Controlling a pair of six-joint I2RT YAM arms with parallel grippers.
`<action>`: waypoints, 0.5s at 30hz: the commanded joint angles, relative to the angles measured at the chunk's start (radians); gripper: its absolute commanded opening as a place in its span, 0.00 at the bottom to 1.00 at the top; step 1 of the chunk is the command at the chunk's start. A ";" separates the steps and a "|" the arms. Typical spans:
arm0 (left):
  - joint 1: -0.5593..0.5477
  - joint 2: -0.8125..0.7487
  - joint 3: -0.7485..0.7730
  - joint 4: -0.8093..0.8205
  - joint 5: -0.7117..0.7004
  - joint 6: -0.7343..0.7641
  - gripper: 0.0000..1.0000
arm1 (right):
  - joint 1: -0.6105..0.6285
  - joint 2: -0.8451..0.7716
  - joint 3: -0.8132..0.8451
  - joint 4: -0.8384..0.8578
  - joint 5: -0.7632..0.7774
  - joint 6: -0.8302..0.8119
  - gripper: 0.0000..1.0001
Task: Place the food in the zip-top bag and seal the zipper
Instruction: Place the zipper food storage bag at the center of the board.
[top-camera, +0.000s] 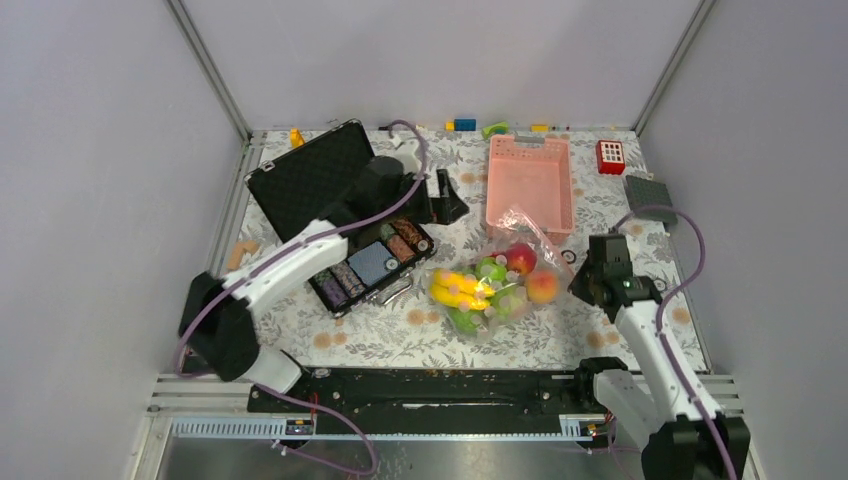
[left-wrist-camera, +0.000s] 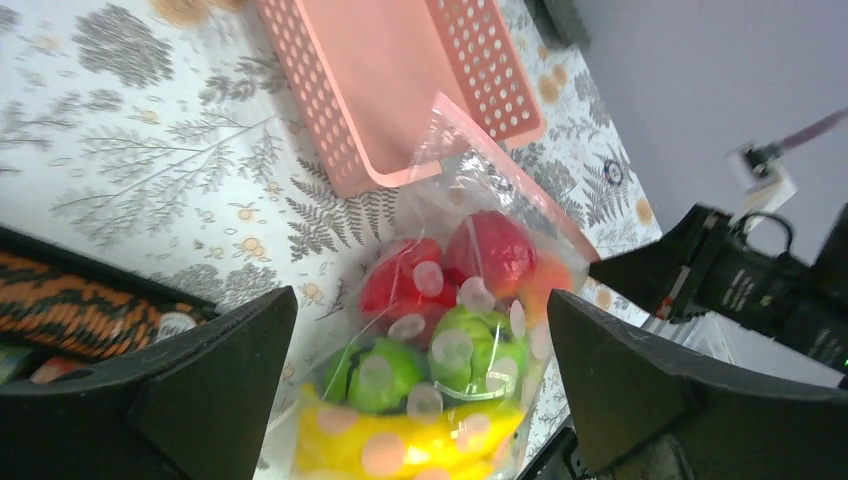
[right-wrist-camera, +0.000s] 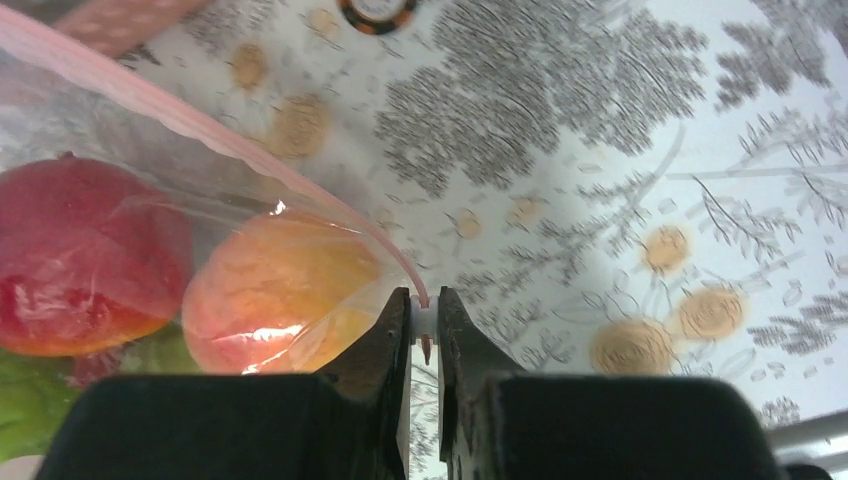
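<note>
Right gripper (right-wrist-camera: 422, 302) pinching zipper (right-wrist-camera: 290, 190) end

The left arm (top-camera: 300, 250) is stretching forward, its left gripper (left-wrist-camera: 422, 300) hanging with fingers spread wide, while the right arm (top-camera: 645, 330) is bending low, its right gripper (right-wrist-camera: 423, 318) pinching the zipper (right-wrist-camera: 110, 85).

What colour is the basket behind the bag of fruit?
The basket is pink, seen best in the top external view.
</note>
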 joint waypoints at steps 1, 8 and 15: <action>-0.001 -0.188 -0.096 -0.044 -0.201 0.009 0.99 | -0.003 -0.161 -0.114 -0.128 0.118 0.106 0.10; 0.000 -0.508 -0.248 -0.271 -0.536 -0.083 0.99 | -0.003 -0.387 -0.148 -0.171 0.174 0.164 0.93; -0.001 -0.783 -0.313 -0.473 -0.749 -0.178 0.99 | -0.004 -0.464 0.046 -0.134 0.263 0.093 1.00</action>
